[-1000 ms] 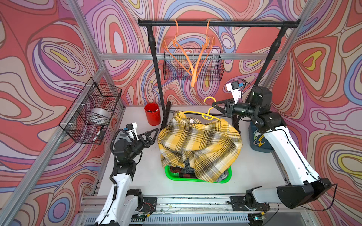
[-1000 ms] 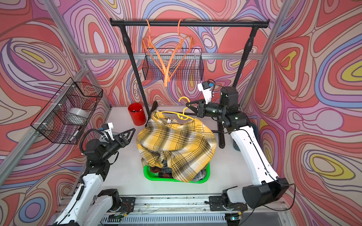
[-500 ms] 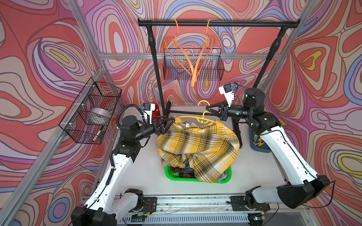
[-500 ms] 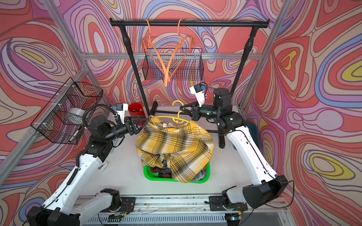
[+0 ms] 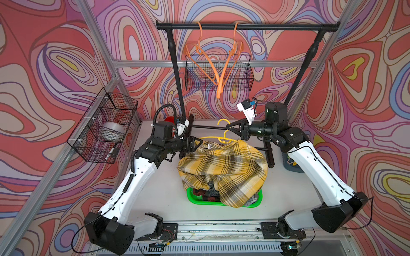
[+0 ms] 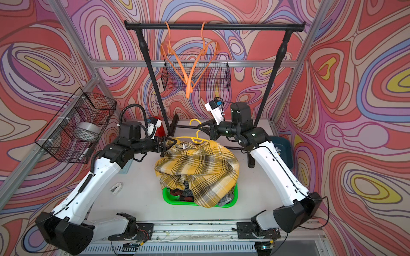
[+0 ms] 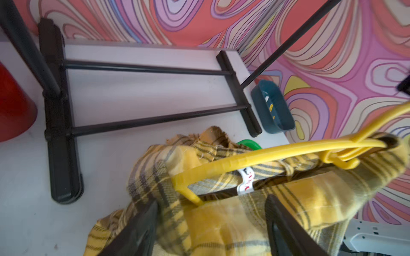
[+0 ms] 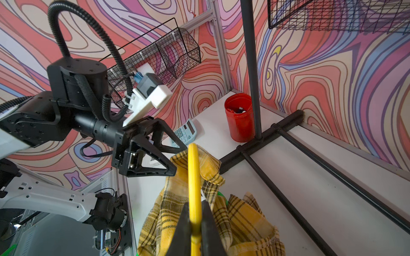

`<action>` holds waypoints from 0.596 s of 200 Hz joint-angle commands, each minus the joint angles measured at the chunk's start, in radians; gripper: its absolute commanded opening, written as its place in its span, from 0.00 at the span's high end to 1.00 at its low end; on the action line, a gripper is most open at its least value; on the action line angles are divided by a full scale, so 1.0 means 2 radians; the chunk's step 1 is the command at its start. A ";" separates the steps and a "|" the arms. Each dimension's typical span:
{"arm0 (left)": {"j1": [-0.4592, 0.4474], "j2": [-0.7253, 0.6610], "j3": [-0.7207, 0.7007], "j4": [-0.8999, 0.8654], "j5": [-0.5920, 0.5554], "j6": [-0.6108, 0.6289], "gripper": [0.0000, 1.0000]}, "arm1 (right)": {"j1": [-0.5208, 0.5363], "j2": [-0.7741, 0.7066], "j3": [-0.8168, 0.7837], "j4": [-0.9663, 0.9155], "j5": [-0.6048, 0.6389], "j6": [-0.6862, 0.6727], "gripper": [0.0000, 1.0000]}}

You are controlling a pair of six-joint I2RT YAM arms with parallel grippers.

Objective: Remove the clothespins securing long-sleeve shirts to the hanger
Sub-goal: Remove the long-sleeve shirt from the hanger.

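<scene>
The right pincer [image 8: 195,208] is clamped tight on the yellow hanger [image 8: 193,168]. The yellow-and-black plaid shirt [image 5: 221,164] hangs below it, over the green basket [image 5: 258,200]. The left pincer [image 7: 211,199] stands wide apart and grips nothing, its jaws straddling the shirt's shoulder at the hanger's end. A white clothespin [image 6: 116,188] lies on the bench [image 6: 137,199] nearer its front edge than the pincer, beside that arm.
</scene>
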 commanded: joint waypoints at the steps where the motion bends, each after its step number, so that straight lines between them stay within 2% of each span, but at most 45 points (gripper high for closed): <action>1: -0.006 0.004 0.030 -0.070 -0.057 0.026 0.32 | 0.006 0.000 0.016 0.001 0.005 -0.009 1.00; 35: -0.011 0.013 0.038 -0.090 -0.093 0.032 0.39 | 0.009 -0.001 0.013 0.003 0.007 -0.009 1.00; 88: -0.011 0.020 0.032 -0.078 -0.099 0.024 0.52 | 0.013 -0.004 0.008 0.012 -0.002 -0.006 1.00; 104: -0.011 0.026 0.033 -0.075 -0.096 0.022 0.61 | 0.015 -0.006 0.006 0.013 -0.006 -0.005 1.00; 119: -0.011 0.030 0.033 -0.074 -0.100 0.022 0.77 | 0.015 -0.009 0.003 0.016 -0.007 -0.004 1.00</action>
